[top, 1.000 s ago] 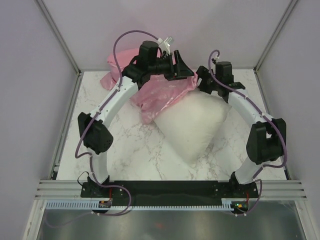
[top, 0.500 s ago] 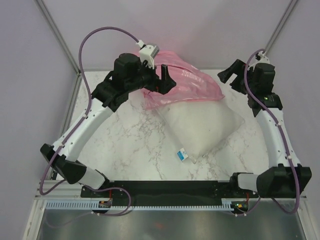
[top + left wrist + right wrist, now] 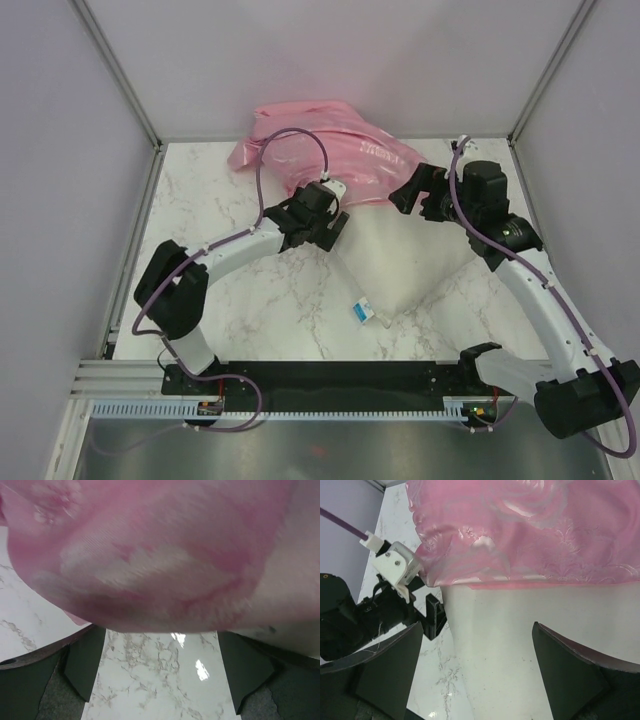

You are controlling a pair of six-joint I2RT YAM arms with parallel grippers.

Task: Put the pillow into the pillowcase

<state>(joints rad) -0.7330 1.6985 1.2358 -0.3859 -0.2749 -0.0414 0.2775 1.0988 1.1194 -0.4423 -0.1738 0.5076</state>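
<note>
The white pillow [image 3: 400, 265] lies in the middle of the table, its blue-and-white tag [image 3: 365, 312] at the near corner. The pink satin pillowcase [image 3: 330, 150] covers its far end and bunches against the back wall. My left gripper [image 3: 328, 226] is open and empty at the pillow's left edge, just below the case's hem. In the left wrist view its gripper [image 3: 160, 647] has pink fabric [image 3: 150, 555] above and marble between the jaws. My right gripper [image 3: 413, 195] is open and empty over the pillow's far right. In the right wrist view its gripper [image 3: 477, 650] frames the pillow [image 3: 520, 645] below the case [image 3: 530, 535].
The white marble table [image 3: 250, 290] is bounded by a metal rail on the left [image 3: 130, 250] and grey walls behind and at both sides. The left gripper [image 3: 432, 615] also shows in the right wrist view, beside the pillow's edge.
The left arm came down from a raised pose. The pillowcase, lifted earlier, now lies over the pillow's far end. The left gripper has moved nearer and lower; the pillow's tag has turned into view.
</note>
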